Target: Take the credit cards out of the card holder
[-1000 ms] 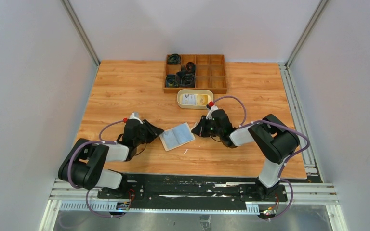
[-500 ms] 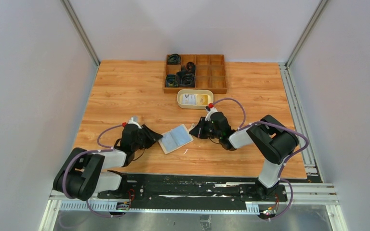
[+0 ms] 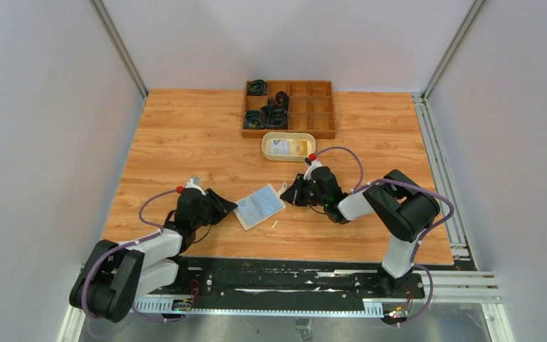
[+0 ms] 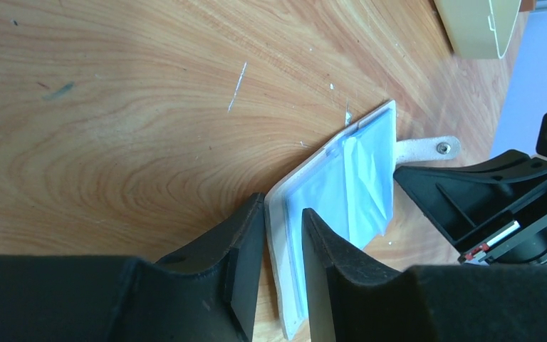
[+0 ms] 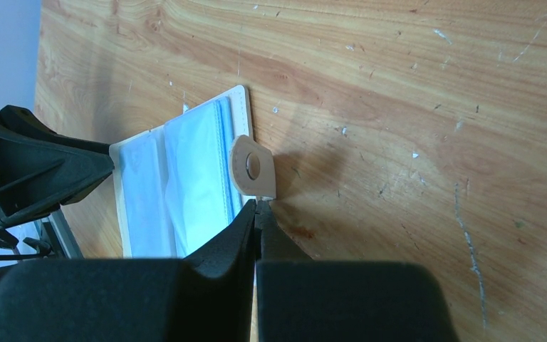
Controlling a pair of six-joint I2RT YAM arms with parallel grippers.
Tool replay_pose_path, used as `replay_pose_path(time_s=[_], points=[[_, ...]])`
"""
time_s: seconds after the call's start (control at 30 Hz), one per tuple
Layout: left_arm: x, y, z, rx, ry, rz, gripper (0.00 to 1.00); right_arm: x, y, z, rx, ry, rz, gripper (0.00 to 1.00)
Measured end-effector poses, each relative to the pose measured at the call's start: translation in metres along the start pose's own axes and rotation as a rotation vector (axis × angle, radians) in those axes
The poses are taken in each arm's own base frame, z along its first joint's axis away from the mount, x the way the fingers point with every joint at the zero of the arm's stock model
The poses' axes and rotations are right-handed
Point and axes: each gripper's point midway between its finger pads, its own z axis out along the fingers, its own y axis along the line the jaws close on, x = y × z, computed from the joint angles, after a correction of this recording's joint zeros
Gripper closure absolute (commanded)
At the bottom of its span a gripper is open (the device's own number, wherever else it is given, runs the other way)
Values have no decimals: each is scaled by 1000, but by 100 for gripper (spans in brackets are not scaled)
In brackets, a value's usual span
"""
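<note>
— What do you see around the work place?

— I look from above. On the far side of the table [image 3: 185, 135] there is a wooden tray [image 3: 288, 133] with black things [image 3: 275, 116] in some compartments. A cream dish [image 3: 288, 159] stands just in front of it. Only the tray is well apart from the arms. The holder [image 3: 259, 206] lies open in the near middle of the table, between my two grippers, one at each side of it. So close to the holder I have only the two grippers.

— And the jaws?

— The left gripper [image 4: 283, 209] has the left edge of the holder between its fingers, and they are part open around it, one finger at the outer side and one on the pocket side. The right gripper [image 5: 258, 206] has its jaws pressed fully together. The end of the tab [image 5: 252, 167] is free beside the tips, so I read it as not pinched.

— Where are the cards?

— The cards [image 5: 192, 178] are pale blue and sit in the pockets of the holder. How many they are, I cannot tell.
</note>
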Motion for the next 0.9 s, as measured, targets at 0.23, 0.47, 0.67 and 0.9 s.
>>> replay_pose_path(time_s=[0.23,0.47,0.67,0.9], points=[[4,4,0,-11,9,-23,81,0,0,2,-5,-5,5,100],[5,5,-2,-1,4,-45,97,-1,1,2,-9,-9,12,100],[6,5,-2,1,3,-54,100,-1,1,2,-9,-9,14,100],[6,5,-2,4,5,-46,100,-1,7,1,-8,1,-30,51]])
